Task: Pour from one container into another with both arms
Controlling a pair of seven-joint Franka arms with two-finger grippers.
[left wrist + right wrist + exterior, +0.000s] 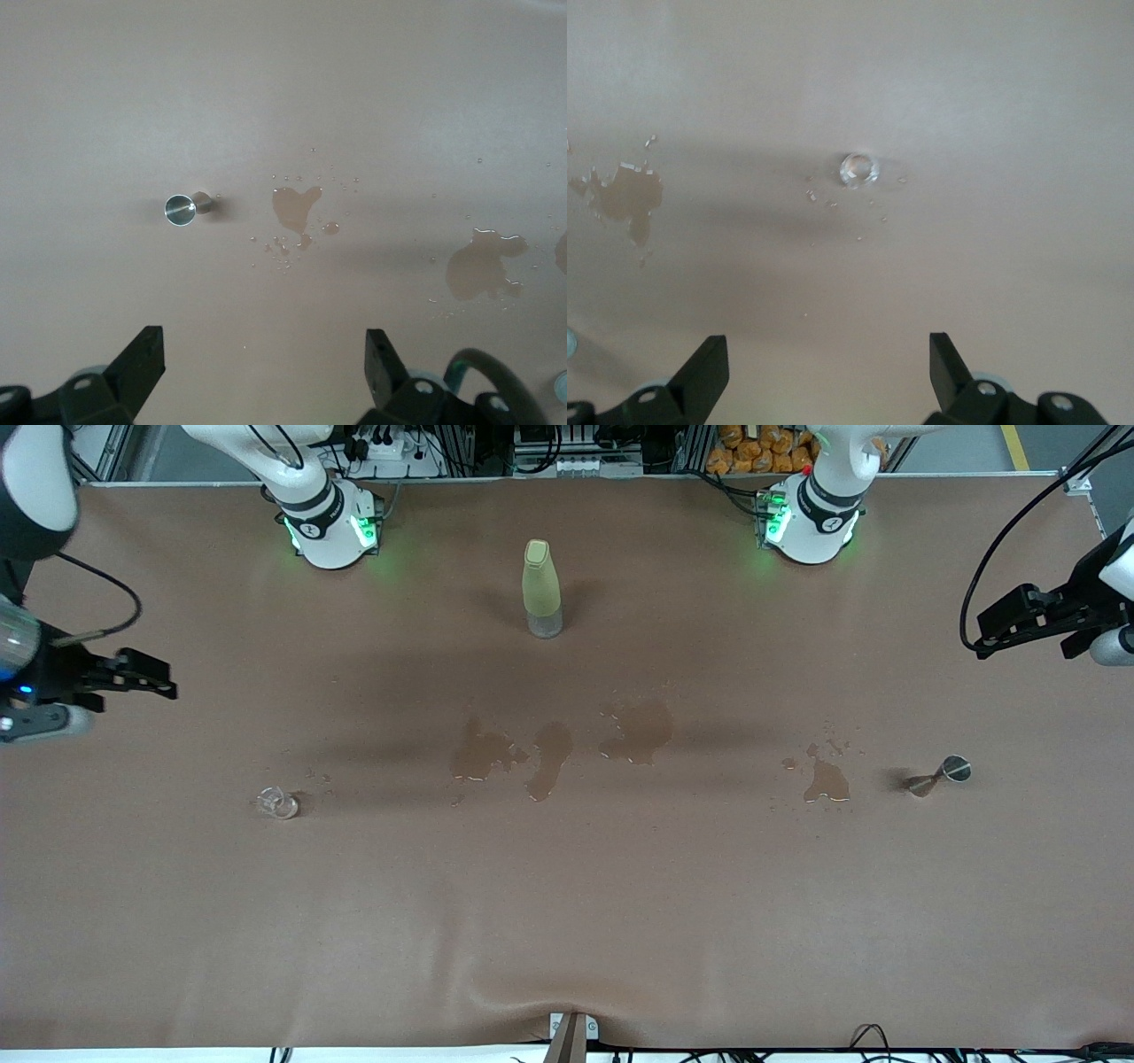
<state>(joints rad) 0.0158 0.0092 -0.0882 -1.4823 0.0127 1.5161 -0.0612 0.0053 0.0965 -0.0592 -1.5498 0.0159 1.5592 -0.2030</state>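
The left gripper point(985, 640) hangs over the left arm's end of the table point(567, 921), fingers point(142, 359) spread wide and holding nothing. The right gripper point(168, 682) hangs over the right arm's end, likewise spread and empty. A metal jigger point(939, 774) stands upright toward the left arm's end, beside a small puddle point(827, 781). A small clear glass point(277, 803), possibly on its side, sits toward the right arm's end. A pale green bottle point(540, 589) stands upright mid-table, farther from the front camera than the larger spills point(554, 751)
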